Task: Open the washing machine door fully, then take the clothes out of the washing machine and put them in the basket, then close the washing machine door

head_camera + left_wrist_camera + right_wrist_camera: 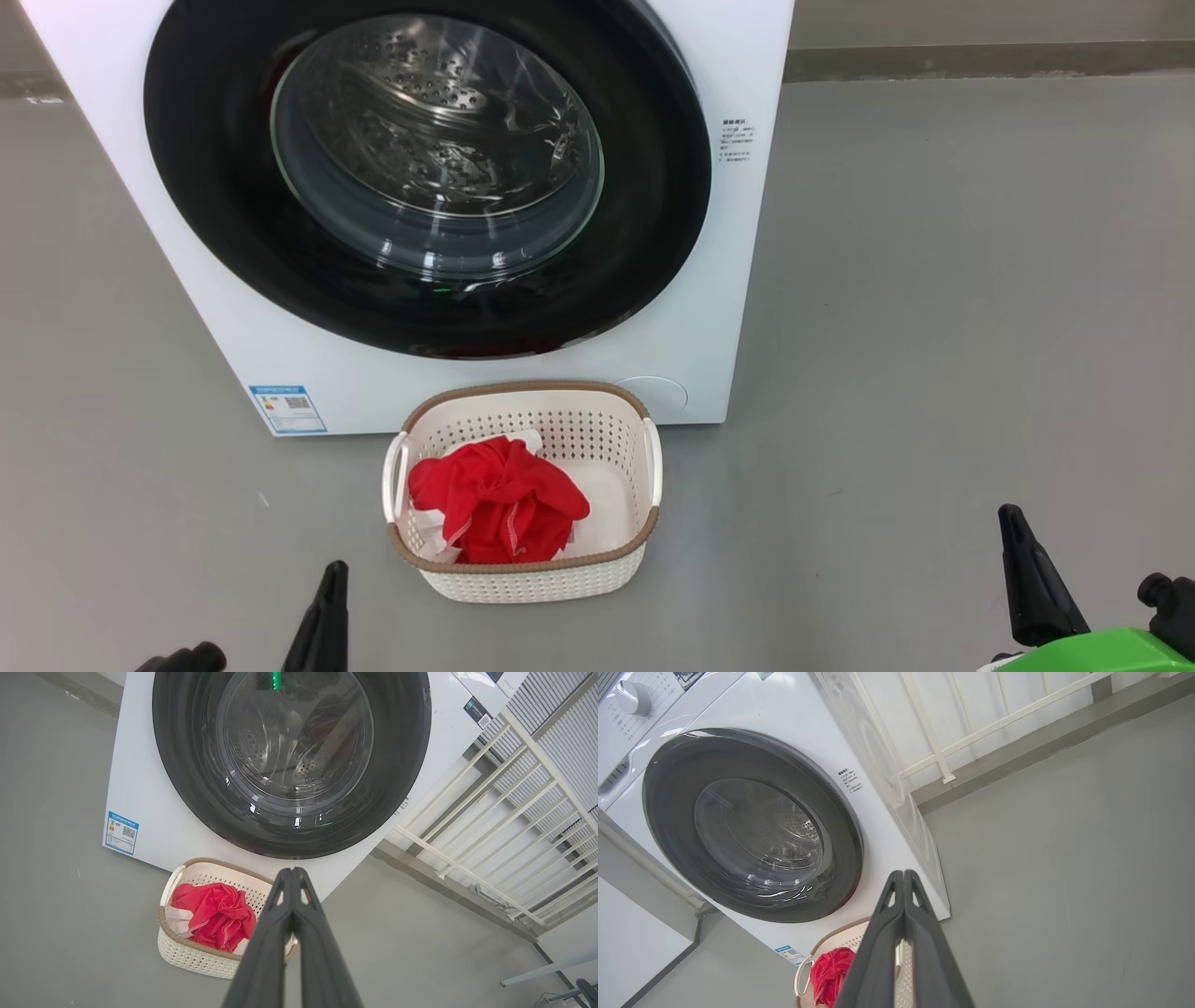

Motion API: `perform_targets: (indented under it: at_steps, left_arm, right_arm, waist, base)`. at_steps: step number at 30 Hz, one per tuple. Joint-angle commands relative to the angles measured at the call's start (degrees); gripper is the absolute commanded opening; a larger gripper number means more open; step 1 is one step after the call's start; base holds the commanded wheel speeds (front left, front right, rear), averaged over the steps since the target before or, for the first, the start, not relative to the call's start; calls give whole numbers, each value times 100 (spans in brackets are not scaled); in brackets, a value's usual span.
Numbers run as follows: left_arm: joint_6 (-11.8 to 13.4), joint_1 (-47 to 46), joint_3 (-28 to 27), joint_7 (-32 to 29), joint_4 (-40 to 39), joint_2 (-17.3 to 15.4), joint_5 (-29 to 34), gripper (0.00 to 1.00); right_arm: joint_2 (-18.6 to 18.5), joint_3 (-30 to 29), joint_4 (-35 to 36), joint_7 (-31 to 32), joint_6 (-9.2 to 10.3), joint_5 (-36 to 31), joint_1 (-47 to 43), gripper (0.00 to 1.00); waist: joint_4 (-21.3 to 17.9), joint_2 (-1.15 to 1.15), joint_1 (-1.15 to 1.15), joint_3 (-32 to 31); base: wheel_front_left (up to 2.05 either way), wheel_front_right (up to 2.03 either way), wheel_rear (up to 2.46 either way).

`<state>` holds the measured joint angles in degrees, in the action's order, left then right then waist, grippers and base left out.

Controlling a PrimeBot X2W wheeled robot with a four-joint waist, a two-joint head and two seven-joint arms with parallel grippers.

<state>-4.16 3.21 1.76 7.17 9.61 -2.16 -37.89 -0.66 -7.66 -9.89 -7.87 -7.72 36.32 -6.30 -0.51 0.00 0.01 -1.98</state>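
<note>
- Washing machine door (pixel 429 177): sits flush in the front of the washing machine (pixel 719 308), i.e. closed. Thru the glass the steel drum (pixel 425 79) looks bare, no red that I can make out.
- Clothes (pixel 495 509): red bundle w/ white bits, heaped in the basket (pixel 532 583), toward its left side. Nothing hangs over the rim.
- Basket stands on the grey floor (pixel 934 327) right below the door (back rim just beside the white front), prob. so the carry from drum to basket is short.
- Left gripper (pixel 292 872): fingers pressed together tip to tip, nothing btw them. It hangs off the machine, aimed at the door's lower edge, w/ the basket low and left of it in the left wrist view.
- Right gripper (pixel 903 873): likewise pinched closed and empty, well apart from the basket, out to its right.
- Judgement: all 3 steps look done. Arms sit low, apart from machine & basket, bc nothing there looks to need a grip.
</note>
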Motion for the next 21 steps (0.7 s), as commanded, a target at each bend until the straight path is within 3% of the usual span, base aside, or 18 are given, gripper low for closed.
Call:
perform_targets:
  at_steps: [1,21]
  left_arm:
    - [-78,-241,-129,-26,-102,-27,-180,0]
    - [-138,-407,-296,-344,28,-38,-1422,0]
  right_arm:
    - [-101,38,115,60,8,184,286,0]
    - [-129,56,-10,386,12,1463,514,0]
  waist:
    - [1,0,-1,4]
    - [13,0,-1,54]
  base:
    - [0,0,0]
    - [0,0,0]
